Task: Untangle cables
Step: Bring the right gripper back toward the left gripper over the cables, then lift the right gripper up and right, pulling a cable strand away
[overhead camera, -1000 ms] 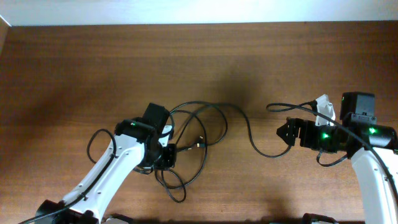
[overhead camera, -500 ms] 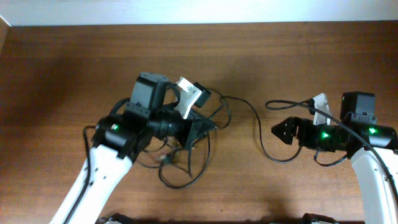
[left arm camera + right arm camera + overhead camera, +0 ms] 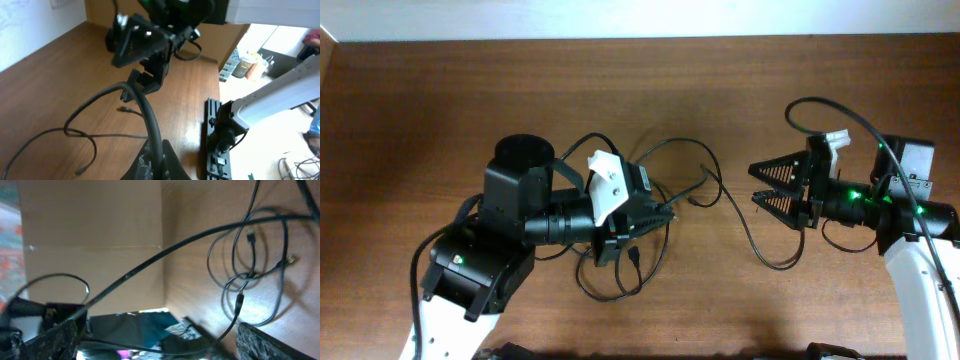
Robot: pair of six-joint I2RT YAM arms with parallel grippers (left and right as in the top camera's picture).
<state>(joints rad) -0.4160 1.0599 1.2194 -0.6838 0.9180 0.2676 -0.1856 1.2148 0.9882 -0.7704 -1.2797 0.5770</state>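
The cables (image 3: 680,140) are thin black cords looped together on the brown table, mostly under and beside my left arm. My left gripper (image 3: 657,214) hangs above the tangle, shut on one cord. In the left wrist view that cord (image 3: 150,120) rises from the closed gripper (image 3: 156,162) and arcs towards the loose loops (image 3: 80,134). To the right my right gripper (image 3: 757,188) stands open, pointing left, with nothing between its fingers. From the right wrist camera the tangle (image 3: 250,265) lies ahead, and one taut cord (image 3: 150,260) crosses the view above the gripper (image 3: 160,347).
A thicker black wire (image 3: 830,105) arcs off the right arm. The table's back edge meets a white wall (image 3: 640,20). In the left wrist view a black rail (image 3: 212,130) runs along the table edge, with clutter (image 3: 247,62) beyond it.
My left arm has risen and swung right, lifting the held cord off the table and dragging the loops. The right gripper has moved up and turned, its open fingers now facing left.
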